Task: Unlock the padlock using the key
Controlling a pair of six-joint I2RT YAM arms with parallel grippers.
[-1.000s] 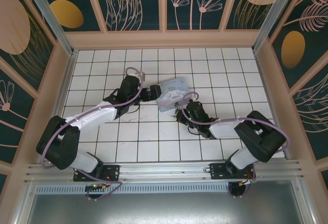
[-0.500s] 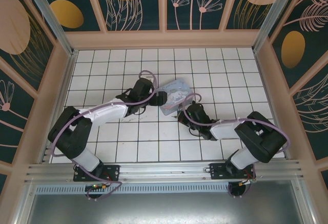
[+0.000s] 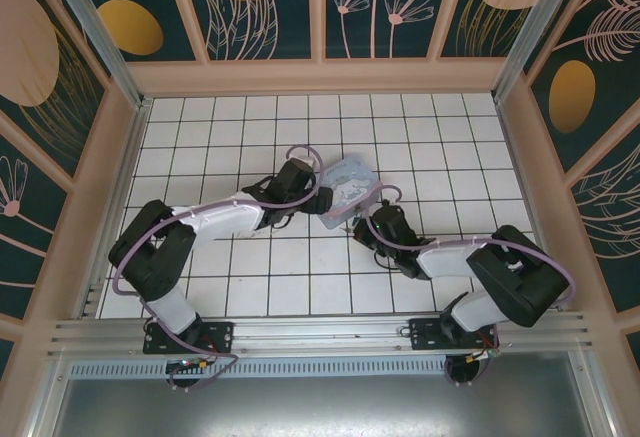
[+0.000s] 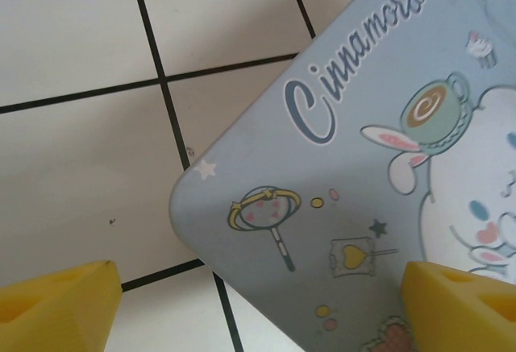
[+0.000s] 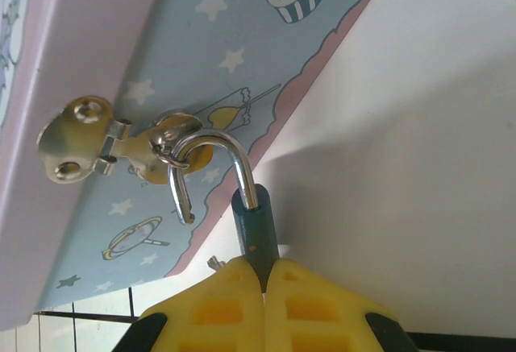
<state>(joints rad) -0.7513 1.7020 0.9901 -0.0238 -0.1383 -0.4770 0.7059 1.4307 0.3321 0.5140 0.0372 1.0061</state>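
Grips padlock (image 5: 256,231) by its teal body with right gripper (image 5: 262,287), closed hard on it, at the hasp (image 5: 81,138) side of the tin (image 5: 226,46), near the middle of the tabletop (image 3: 200,257). Shows shackle (image 5: 234,155) with one leg free of the body: reads as unlocked, so main step judged done. Leaves shackle hooked through the hasp ring; unhooking possibly left. Hovers left gripper (image 4: 258,308) wide open and empty over a tin corner.

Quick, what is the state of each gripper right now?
Left gripper: open, above the tin corner, holding nothing.
Right gripper: closed on the padlock.
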